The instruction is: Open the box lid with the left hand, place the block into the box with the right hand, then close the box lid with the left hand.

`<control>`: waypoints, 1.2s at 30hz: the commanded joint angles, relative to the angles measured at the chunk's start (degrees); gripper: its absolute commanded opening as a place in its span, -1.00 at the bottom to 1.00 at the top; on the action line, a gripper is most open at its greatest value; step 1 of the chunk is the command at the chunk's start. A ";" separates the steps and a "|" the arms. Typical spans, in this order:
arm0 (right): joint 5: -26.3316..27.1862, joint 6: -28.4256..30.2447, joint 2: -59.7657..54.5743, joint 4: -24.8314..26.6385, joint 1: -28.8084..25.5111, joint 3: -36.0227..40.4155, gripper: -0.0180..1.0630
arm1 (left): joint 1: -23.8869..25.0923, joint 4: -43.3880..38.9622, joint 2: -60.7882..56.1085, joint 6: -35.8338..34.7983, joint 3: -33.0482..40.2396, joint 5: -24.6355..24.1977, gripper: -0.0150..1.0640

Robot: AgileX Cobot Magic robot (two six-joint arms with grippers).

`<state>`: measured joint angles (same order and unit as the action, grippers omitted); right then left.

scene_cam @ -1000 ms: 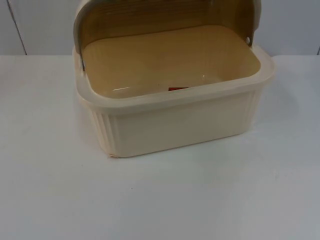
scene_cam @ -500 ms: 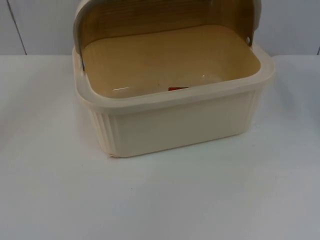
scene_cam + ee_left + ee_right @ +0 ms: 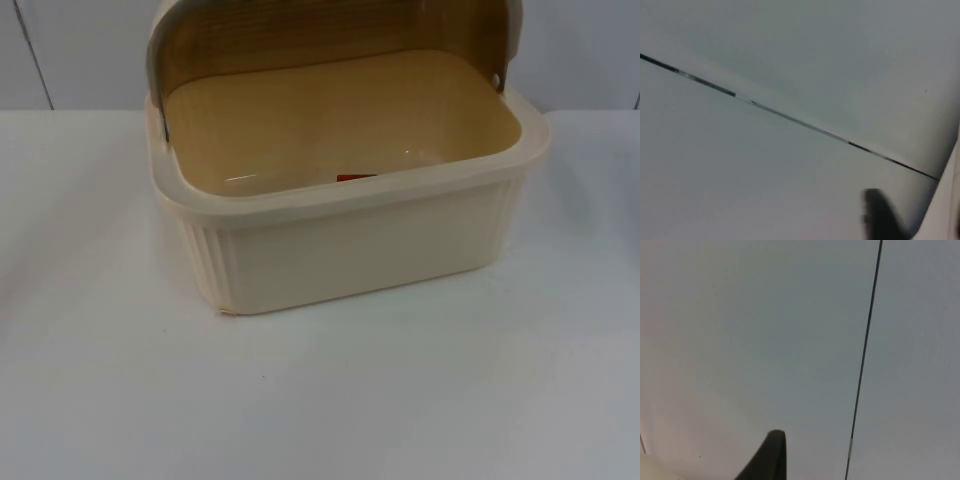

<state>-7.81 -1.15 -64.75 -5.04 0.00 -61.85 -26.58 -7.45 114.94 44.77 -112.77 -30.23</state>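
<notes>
The cream ribbed box [image 3: 350,250] stands on the white table at the back centre. Its cream lid [image 3: 300,35] is swung up and back, so the box is open. Inside, a sliver of the red block [image 3: 355,178] shows just behind the front rim. My left gripper [image 3: 881,216] is off to the side, facing the grey wall, with nothing seen in it. My right gripper [image 3: 769,456] also faces the grey wall, away from the box, open and empty.
The white table [image 3: 320,400] spreads wide in front of the box and to both sides. The grey partition wall [image 3: 80,50] with dark seams closes the back. A dark seam [image 3: 790,117] crosses the wall in the left wrist view.
</notes>
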 commanded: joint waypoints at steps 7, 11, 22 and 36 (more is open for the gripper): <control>0.54 0.54 0.12 -0.38 0.10 -0.41 0.96 | -0.43 10.12 -0.02 4.86 -0.46 -4.43 -0.97; 0.65 0.54 0.12 -0.38 0.10 -0.41 0.96 | -0.43 15.68 -0.02 10.37 -0.46 -11.45 -0.97; 0.76 0.54 0.12 -0.38 0.10 -0.41 0.96 | -0.43 21.57 1.80 14.74 -0.46 -12.26 -0.97; 1.16 0.54 0.12 -0.38 0.10 -0.41 0.96 | -0.23 21.69 2.27 14.25 -0.19 -11.37 -0.97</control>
<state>-7.69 -1.15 -64.83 -5.04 0.00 -61.97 -26.58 13.31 117.71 59.53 -113.01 -41.23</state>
